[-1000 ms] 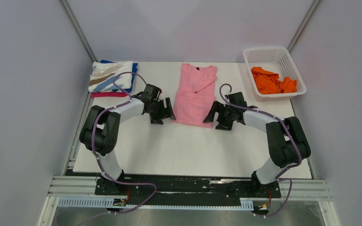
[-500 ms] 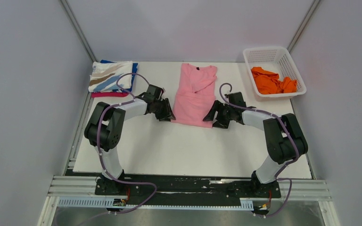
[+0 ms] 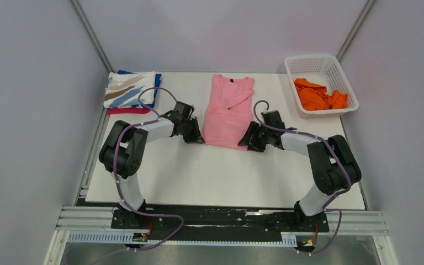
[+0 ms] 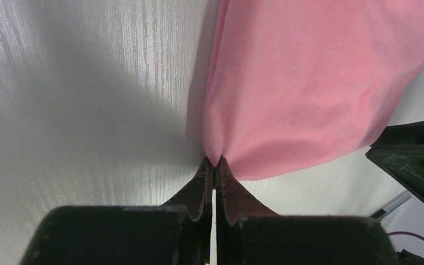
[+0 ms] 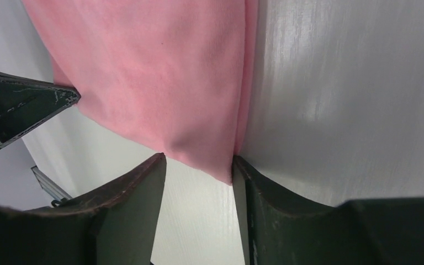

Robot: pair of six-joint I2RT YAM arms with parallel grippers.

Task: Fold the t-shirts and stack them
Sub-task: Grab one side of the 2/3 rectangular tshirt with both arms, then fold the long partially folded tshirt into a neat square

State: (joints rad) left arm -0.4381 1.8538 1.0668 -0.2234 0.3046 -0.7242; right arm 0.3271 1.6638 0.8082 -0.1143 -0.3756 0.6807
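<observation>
A light pink t-shirt (image 3: 229, 110) lies folded lengthwise on the white table, collar at the far end. My left gripper (image 3: 199, 137) is at its near left corner. In the left wrist view that gripper (image 4: 214, 163) is shut, pinching the pink t-shirt (image 4: 309, 83) at the corner. My right gripper (image 3: 245, 141) is at the near right corner. In the right wrist view it (image 5: 197, 160) stands open, and the corner of the pink t-shirt (image 5: 160, 72) lies between the fingers, against the right one. An orange t-shirt (image 3: 319, 95) lies crumpled in the basket.
A white lattice basket (image 3: 309, 62) stands at the far right. At the far left sits a stack of folded shirts (image 3: 128, 91), the top one white with blue and tan streaks, with blue and magenta below. Grey walls close in both sides.
Both grippers slid inward to the pink t-shirt's near corners. The left one shut on the left corner. The right one narrowed around the right corner.
</observation>
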